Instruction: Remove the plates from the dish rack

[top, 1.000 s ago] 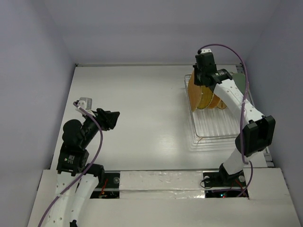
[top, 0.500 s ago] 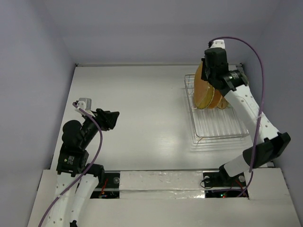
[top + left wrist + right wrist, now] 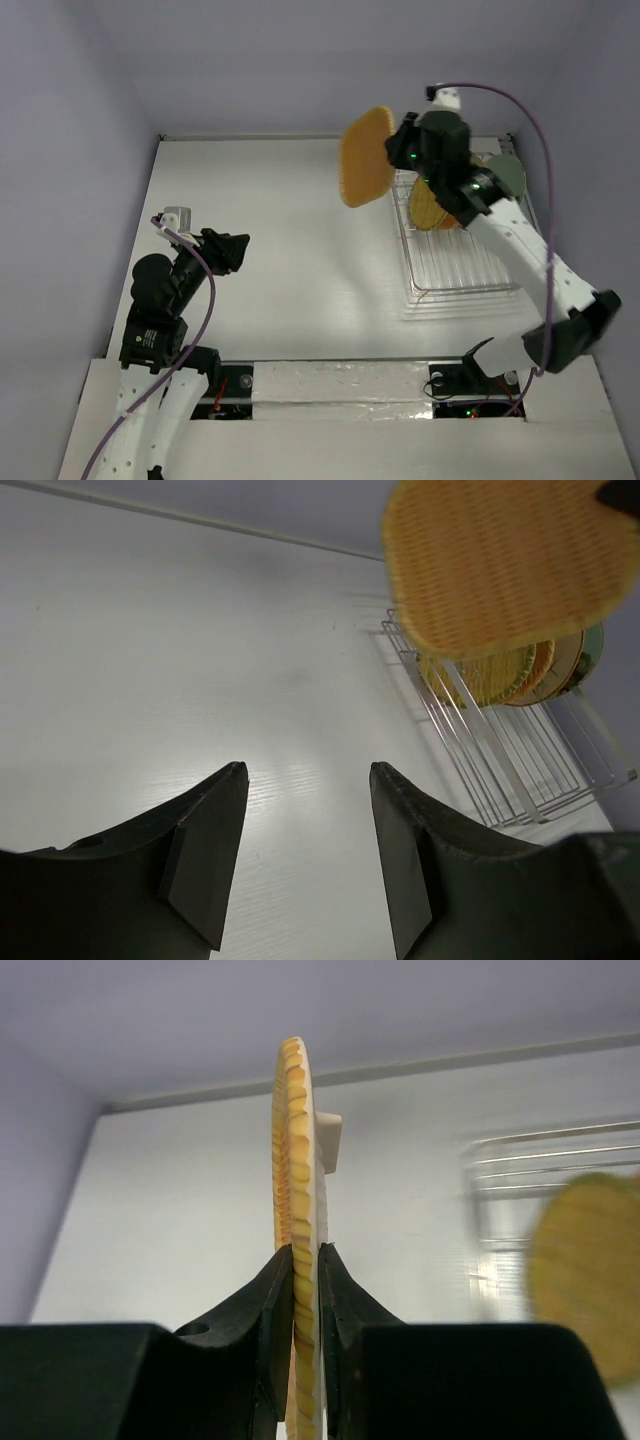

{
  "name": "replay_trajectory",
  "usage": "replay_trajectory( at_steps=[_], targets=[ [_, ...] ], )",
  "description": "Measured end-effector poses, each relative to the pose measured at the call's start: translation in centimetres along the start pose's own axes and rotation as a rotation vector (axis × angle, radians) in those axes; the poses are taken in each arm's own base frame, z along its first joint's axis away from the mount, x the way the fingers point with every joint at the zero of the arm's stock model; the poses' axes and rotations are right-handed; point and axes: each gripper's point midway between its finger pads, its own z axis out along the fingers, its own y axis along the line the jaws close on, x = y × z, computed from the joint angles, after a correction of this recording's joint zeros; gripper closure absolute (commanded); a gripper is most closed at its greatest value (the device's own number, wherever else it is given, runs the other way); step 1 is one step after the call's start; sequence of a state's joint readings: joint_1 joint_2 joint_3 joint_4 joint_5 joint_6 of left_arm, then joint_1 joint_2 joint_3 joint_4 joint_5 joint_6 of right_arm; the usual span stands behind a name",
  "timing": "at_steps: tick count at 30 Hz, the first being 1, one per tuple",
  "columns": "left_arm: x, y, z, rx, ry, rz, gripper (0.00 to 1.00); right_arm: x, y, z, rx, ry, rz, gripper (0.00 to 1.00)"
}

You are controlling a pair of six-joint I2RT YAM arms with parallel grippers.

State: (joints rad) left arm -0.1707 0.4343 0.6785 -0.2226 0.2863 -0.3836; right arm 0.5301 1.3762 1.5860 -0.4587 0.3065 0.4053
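Orange rounded-square plate is up in the air, off the dish rack and just left of its far end, over the white table. It stands on edge, roughly vertical, with a fine woven-looking texture on the face and a paler rim. From the left wrist cam the face is turned toward me. From the right wrist cam it's edge-on, w/ a ribbed rim.

Right gripper has it: fingers pinched narrow on the right-hand rim, one pad each side of the plate.

Count: 1 plate in hand, 4 in the rack, all bunched at the far end, standing on edge. Front to back in the left wrist view: yellow-green checked plate, orange round plate, cream plate, pale green plate. Motif on the cream one is too small to read. Near half of the rack shows bare wire dividers.

In the way: held plate covers the tops of the racked ones from the left wrist cam, and the right arm crosses over them from above. Rack is blurred in the right wrist cam.

Left gripper sits well apart on the near-left side, fingers spread wide, holding nothing.
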Motion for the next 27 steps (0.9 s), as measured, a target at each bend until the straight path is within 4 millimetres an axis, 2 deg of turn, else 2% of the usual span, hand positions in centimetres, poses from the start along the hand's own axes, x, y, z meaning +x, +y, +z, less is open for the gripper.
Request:
replay_trajectory(
  at_steps=[2,3,6,9,12,14,17,20,21,23,24,27],
  targets=[
    [0.0,0.1,0.0,-0.003,-0.001,0.0,0.52,2.7,3.4,2.8,-0.073,0.042,0.033,1.0],
    [0.0,0.1,0.0,-0.005,-0.002,0.0,0.52,4.9,5.4,4.7,-0.111,0.073,0.059,1.0],
    [0.0,0.2,0.0,-0.008,0.0,-0.001,0.52,11.7,9.2,9.2,-0.17,0.18,0.121,1.0],
    [0.1,0.2,0.0,-0.009,0.002,-0.001,0.52,18.9,10.9,12.4,-0.176,0.291,0.174,1.0],
    [0.1,0.2,0.0,-0.01,0.002,-0.002,0.52,24.7,10.7,14.7,-0.139,0.378,0.226,1.0],
    [0.1,0.2,0.0,-0.009,0.003,-0.001,0.52,26.7,10.8,15.6,-0.133,0.407,0.274,1.0],
    [0.1,0.2,0.0,-0.009,0.002,-0.001,0.52,27.6,11.3,16.4,-0.143,0.406,0.333,1.0],
    [0.1,0.2,0.0,-0.008,0.003,-0.001,0.52,27.6,11.9,16.6,-0.156,0.4,0.362,0.83],
    [0.1,0.2,0.0,-0.008,0.003,-0.001,0.52,27.8,12.0,16.6,-0.157,0.402,0.367,0.72],
    [0.1,0.2,0.0,-0.008,0.003,-0.001,0.52,28.6,12.1,16.7,-0.154,0.416,0.37,0.59],
    [0.1,0.2,0.0,-0.008,0.003,-0.001,0.52,29.1,12.0,16.7,-0.15,0.424,0.368,0.5],
    [0.1,0.2,0.0,-0.008,0.003,-0.001,0.52,31.4,11.5,16.7,-0.129,0.474,0.344,0.45]
  ],
)
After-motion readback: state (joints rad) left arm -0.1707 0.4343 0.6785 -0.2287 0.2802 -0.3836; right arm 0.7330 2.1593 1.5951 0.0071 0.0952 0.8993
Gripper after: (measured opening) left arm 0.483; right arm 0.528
